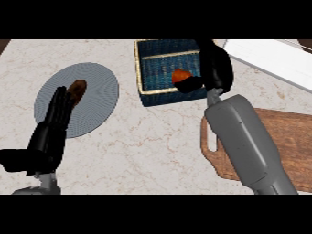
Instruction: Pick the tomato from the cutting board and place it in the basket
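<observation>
The red tomato [180, 75] is inside the blue woven basket [159, 55] at the counter's back, near the middle of its front wall. My right hand [214, 68] reaches over the basket's right side. Its fingers stretch straight towards the far rim, and its thumb [189, 85] sticks out just below the tomato, touching or almost touching it. The hand looks open, with nothing curled round the tomato. The wooden cutting board [293, 146] lies at the right, partly under my right forearm, and nothing shows on it. My left hand [50, 137] rests open at the lower left, fingers pointing up.
A round grey plate [94, 98] lies left of the basket with a brown oblong item [78, 89] on it; my left hand's fingers overlap the plate's left part. A white ledge [280, 59] runs across the back right corner.
</observation>
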`<state>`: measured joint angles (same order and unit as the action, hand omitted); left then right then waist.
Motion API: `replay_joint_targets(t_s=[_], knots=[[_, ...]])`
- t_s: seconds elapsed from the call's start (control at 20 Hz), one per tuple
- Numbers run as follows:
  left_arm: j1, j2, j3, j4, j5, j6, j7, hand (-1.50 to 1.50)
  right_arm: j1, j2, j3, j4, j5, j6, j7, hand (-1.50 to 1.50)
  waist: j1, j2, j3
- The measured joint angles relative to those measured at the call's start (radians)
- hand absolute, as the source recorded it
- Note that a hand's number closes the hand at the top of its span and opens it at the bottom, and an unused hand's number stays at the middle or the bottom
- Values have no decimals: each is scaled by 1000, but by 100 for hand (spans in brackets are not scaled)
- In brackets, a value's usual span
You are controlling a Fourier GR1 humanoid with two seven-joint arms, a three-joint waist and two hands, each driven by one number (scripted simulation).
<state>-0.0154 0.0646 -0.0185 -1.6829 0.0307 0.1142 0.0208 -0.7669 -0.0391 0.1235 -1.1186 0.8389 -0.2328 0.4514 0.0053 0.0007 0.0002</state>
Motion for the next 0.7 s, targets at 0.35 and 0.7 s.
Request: replay_joint_targets(t_s=[0.35,0.7], knots=[[12,-8,-4,1,-6,0,-9,0,6,-13,-41,-90,13,-85,-37,-150,-3,-1,0],[32,-12,-2,-13,0,-8,-8,0,10,-69,-93,-239,44,-53,61,-150,-6,-3,0]])
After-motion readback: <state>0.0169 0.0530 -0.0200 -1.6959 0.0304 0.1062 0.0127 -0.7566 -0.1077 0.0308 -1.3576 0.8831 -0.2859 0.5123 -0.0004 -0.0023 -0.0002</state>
